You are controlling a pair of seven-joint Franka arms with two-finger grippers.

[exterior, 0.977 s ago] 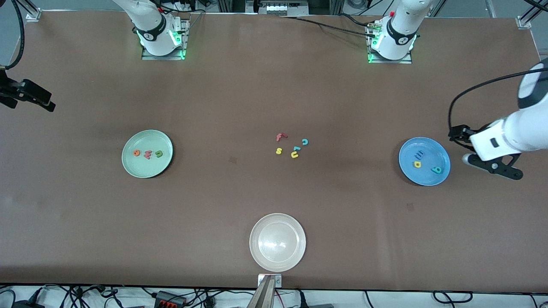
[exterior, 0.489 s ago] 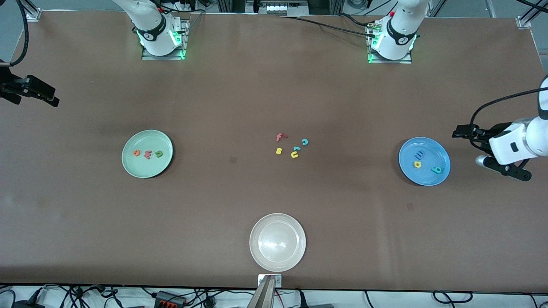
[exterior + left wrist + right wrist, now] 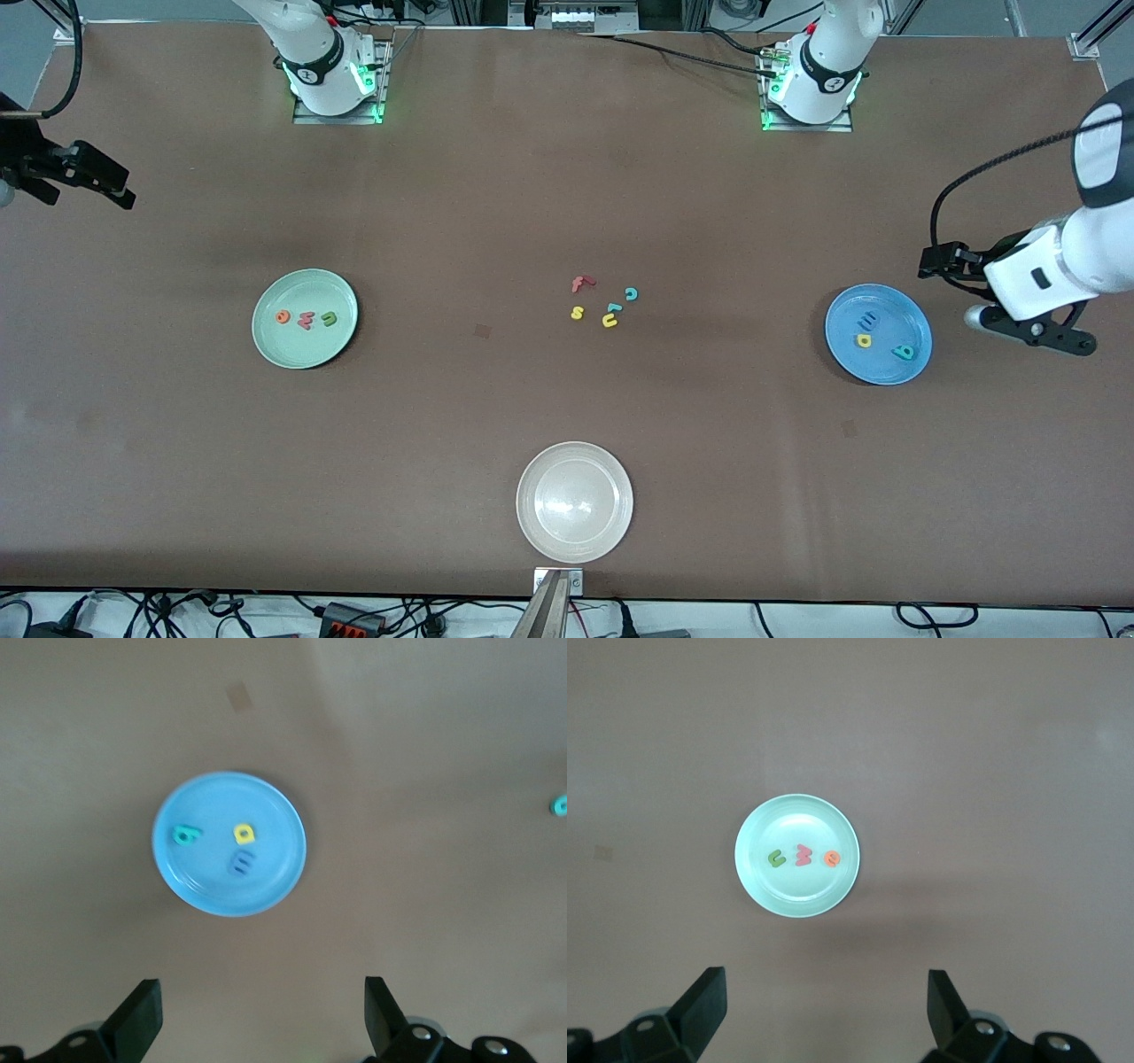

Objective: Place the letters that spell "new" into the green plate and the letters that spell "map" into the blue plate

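Three letters n/e/w (image 3: 306, 318) sit in green plate (image 3: 301, 350); m/a/p (image 3: 877, 338) in blue plate (image 3: 886, 370). Left gripper (image 3: 952, 288) hangs just beside blue plate, jaws apart. Right gripper (image 3: 89, 182) at right arm's table end, jaws apart.

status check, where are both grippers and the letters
Left gripper open, empty, beside blue plate. Right gripper open, empty. Both words plated. Nothing blocking.

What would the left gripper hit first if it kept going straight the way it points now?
Most likely bare table. The left gripper hangs open, empty and pointing down, and the blue plate with its three letters lies just ahead of its fingertips rather than between them. Depth is hard to judge, so the plate's rim could be close.
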